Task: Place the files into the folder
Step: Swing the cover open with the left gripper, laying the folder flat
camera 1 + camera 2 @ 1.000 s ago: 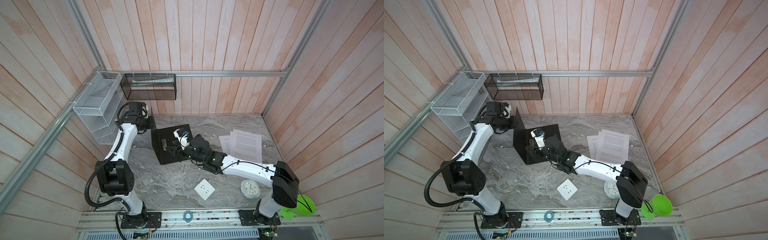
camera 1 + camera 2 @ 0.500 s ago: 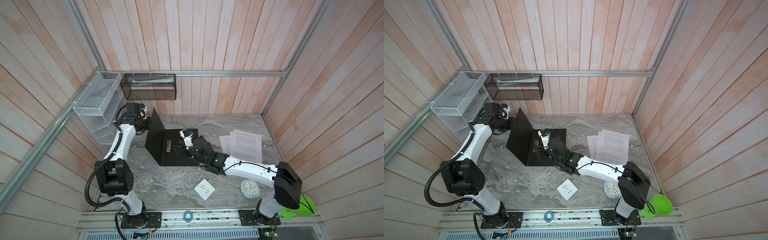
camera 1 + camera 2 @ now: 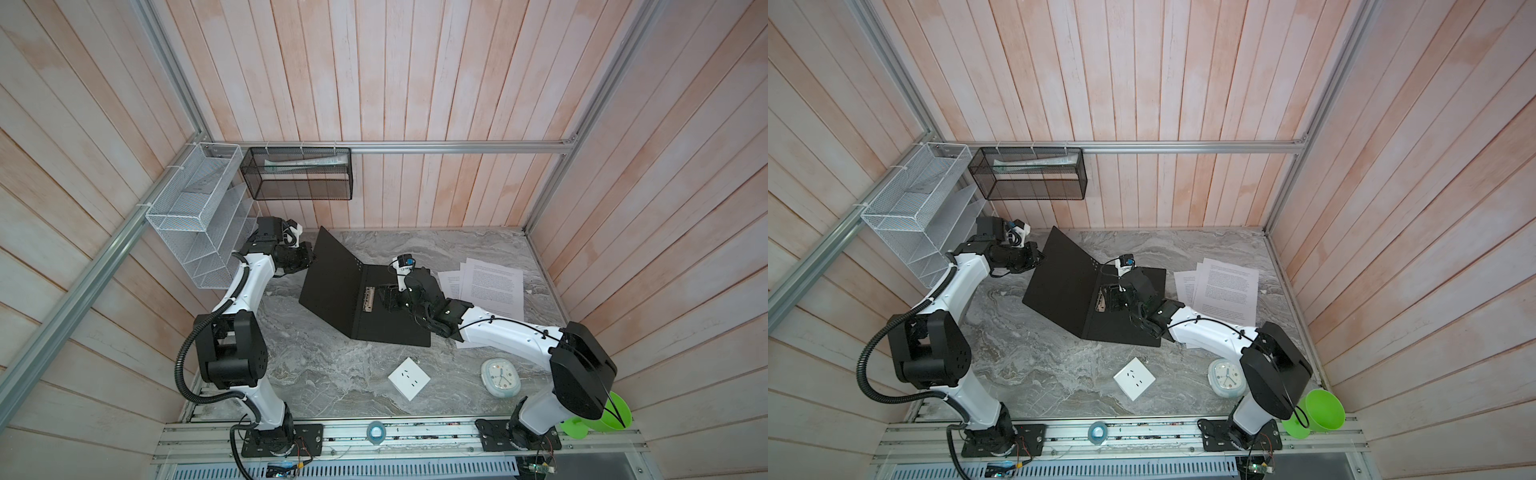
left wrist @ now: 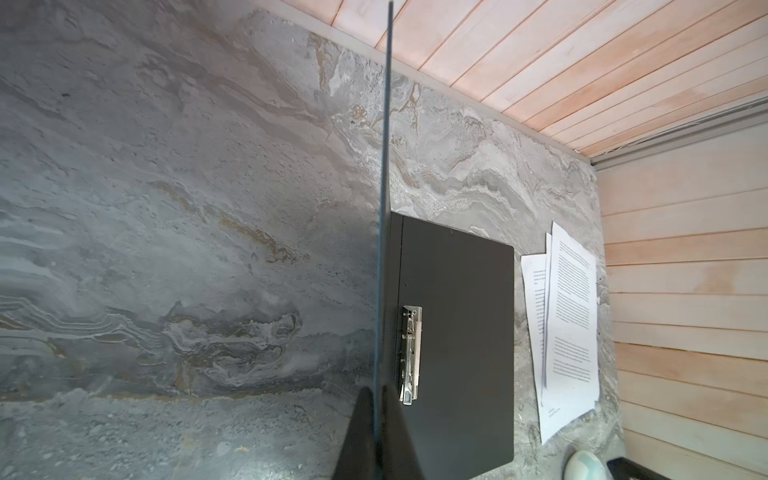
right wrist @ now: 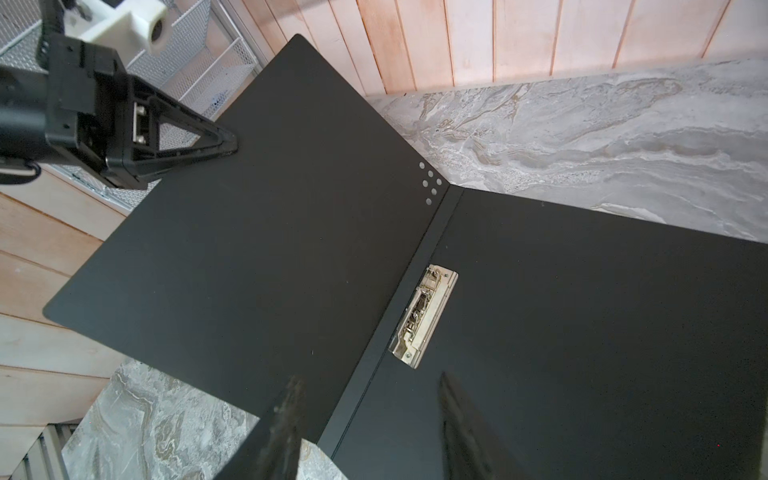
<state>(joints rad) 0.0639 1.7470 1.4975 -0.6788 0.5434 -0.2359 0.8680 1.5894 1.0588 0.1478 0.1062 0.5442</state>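
left pincer (image 4: 376,419) pinching folder (image 3: 332,274) cover by 1 thin edge; imo if it slips, cover flops away from right pincer (image 5: 370,399), spread apart w/ clip (image 5: 424,316) just ahead.

I see a white socket plate (image 3: 409,378) at six o'clock on the marble table (image 3: 328,374), a small clock (image 3: 500,377) at five, a white wire rack (image 3: 183,216) hanging at ten.

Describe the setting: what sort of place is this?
Probably a lab robot cell staged as an office desk: aluminium frame, mesh racks, open folder and files on a marble-look table.
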